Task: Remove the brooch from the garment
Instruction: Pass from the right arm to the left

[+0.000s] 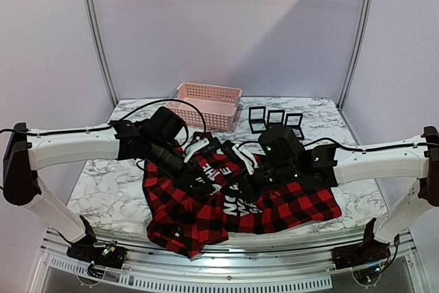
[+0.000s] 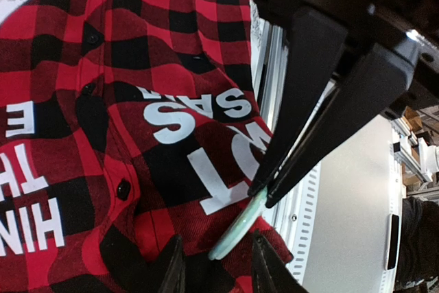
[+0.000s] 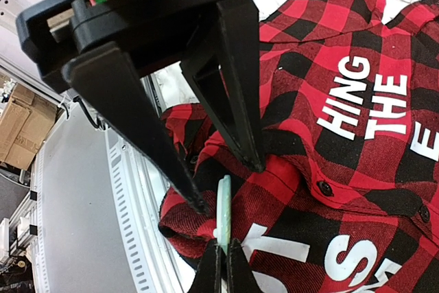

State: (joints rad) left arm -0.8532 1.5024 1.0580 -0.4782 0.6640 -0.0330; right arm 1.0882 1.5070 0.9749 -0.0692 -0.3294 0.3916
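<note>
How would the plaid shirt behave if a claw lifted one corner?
Likely floppy: the shirt lies crumpled in folds. It would probably drape and trail, since it spreads wide across the table. Its soft-looking weave seems unlikely to slip.

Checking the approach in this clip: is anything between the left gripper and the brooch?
Nothing visible. The pale green brooch sits edge-on between the open fingers of the left gripper. The right gripper is shut on its other end, over the garment.
</note>
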